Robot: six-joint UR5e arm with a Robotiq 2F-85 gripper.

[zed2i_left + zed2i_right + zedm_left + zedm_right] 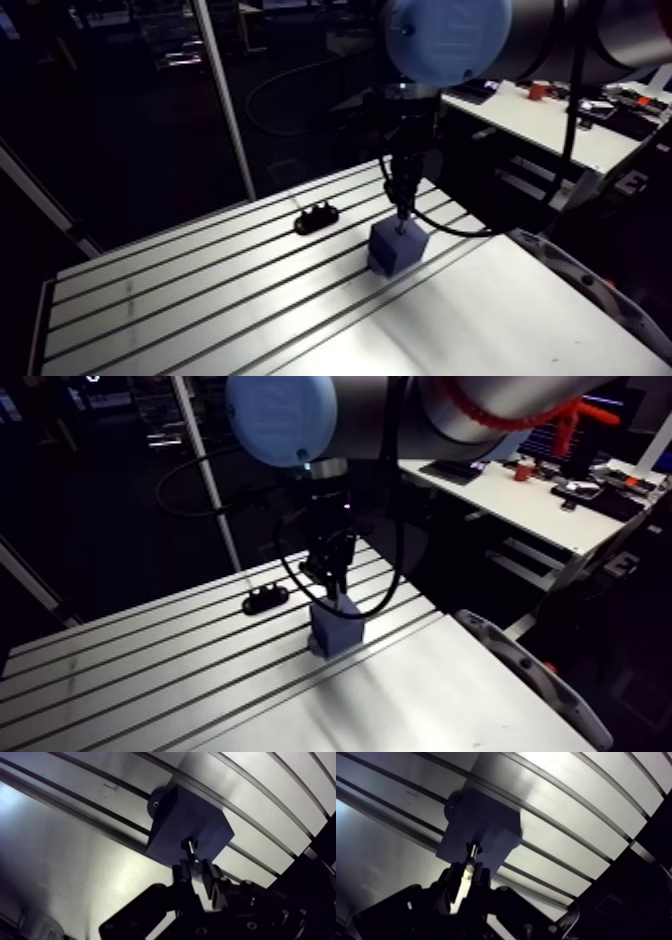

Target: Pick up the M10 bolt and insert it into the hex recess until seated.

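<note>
in the arm view the gripper (402,205) hangs straight down from the wrist over a small blue-grey block (397,247). the block sits on the slotted table (200,290), near its far side. from here the fingers are too small and dark to read. a thin pale pin shows between gripper and block top. a little black part (316,217) lies on the table beside the block, clear of it.

in the wrist view the two fingers (181,872) are drawn in close and pinch the m10 bolt (193,853) between their tips. the bolt stands out ahead of the fingers, pointing at the block's top face. its far end meets a small dark hole (185,844) there. how far it has gone in, i cannot tell. the block lies across one of the table's slots.
</note>
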